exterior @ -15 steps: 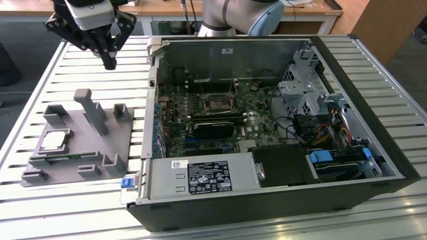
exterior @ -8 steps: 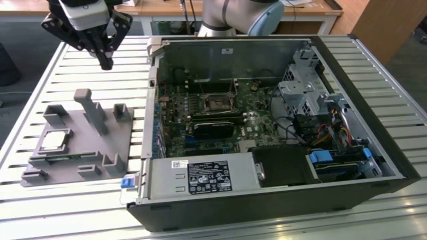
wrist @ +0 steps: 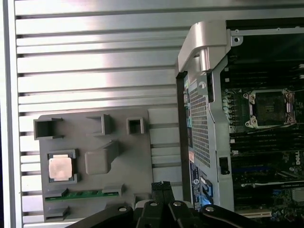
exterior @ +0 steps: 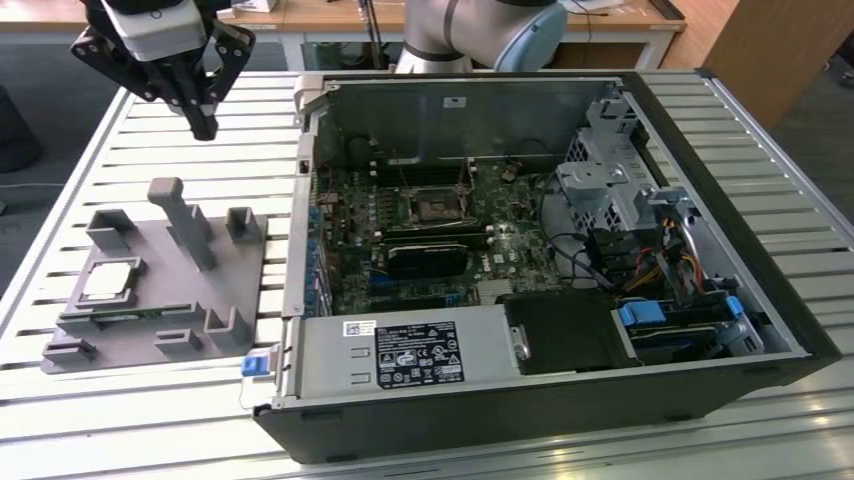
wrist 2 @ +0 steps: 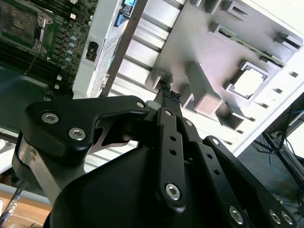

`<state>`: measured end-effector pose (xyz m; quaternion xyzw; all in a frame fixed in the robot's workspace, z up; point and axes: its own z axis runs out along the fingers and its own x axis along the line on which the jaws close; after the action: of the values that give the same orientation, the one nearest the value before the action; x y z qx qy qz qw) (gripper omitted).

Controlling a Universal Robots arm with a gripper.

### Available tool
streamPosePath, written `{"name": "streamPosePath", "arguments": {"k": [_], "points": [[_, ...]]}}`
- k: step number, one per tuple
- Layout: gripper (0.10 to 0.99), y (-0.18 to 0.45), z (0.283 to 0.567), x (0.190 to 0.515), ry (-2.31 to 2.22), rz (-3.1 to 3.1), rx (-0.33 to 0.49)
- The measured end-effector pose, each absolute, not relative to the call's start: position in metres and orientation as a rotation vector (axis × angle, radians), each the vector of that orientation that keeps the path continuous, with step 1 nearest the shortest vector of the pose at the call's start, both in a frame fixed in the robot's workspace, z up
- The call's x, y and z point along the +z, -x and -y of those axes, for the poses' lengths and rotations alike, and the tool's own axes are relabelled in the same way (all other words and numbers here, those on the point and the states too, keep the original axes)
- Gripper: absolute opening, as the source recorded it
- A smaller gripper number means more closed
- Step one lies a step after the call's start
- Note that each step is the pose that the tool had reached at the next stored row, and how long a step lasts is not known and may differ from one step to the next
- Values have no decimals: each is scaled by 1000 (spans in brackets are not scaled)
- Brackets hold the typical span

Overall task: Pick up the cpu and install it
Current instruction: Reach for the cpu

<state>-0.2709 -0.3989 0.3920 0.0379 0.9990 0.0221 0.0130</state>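
The cpu (exterior: 110, 283) is a small silvery square lying flat in a recess of the grey fixture plate (exterior: 174, 300) on the exterior view's left. It also shows in both wrist views, cpu (wrist: 60, 167) and cpu (wrist 2: 249, 81). My gripper (exterior: 203, 124) hangs high over the slatted table beyond the fixture, well away from the cpu. Its black fingertips (wrist 2: 168, 95) are pressed together and hold nothing. The black socket with its metal frame (exterior: 430, 207) sits on the motherboard inside the open computer case, socket (wrist: 270, 107).
A long green memory stick (exterior: 134, 315) lies in a slot of the fixture near the cpu. A tall grey post (exterior: 184, 222) and several small blocks stand up from the fixture. The case wall (exterior: 310, 180) rises between fixture and motherboard. Cables and drive cages (exterior: 627, 220) crowd the case's right.
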Motion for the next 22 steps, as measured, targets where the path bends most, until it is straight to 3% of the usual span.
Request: {"name": "streamPosePath", "arguments": {"k": [22], "points": [[106,294,399,392,-118,-3112,69]]}}
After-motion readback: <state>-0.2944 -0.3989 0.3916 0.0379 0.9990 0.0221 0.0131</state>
